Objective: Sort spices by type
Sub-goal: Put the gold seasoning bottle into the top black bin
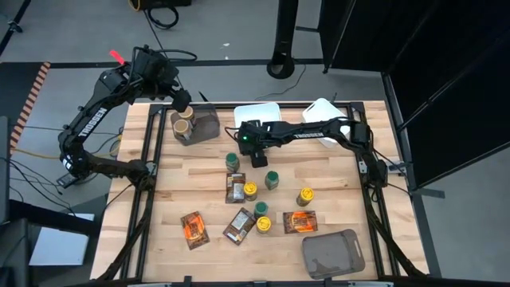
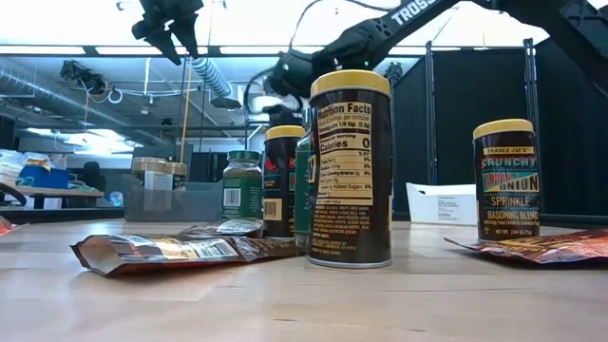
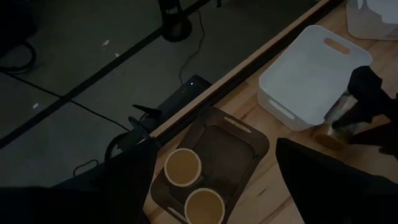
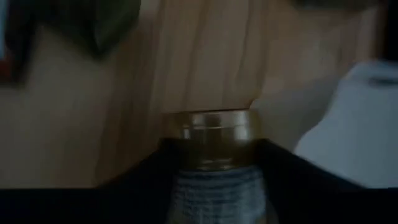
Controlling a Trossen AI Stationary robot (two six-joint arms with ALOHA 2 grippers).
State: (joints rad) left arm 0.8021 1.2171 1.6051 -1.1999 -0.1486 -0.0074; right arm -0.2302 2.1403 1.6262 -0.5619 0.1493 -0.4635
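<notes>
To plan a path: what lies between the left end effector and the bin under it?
High view: nothing; the left end effector hangs over the bin holding two tan-lidded jars.

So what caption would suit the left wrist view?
Left tool hovers open above a brown bin holding two tan-lidded jars.

On the table (image 1: 199, 171) stand two tan-lidded jars (image 1: 184, 119), three green-lidded jars (image 1: 272, 178), three yellow-lidded jars (image 1: 304, 195), two orange packets (image 1: 300, 222), two brown packets (image 1: 238, 226), two white trays (image 1: 259, 113) and two brown-grey bins (image 1: 333, 253).
</notes>
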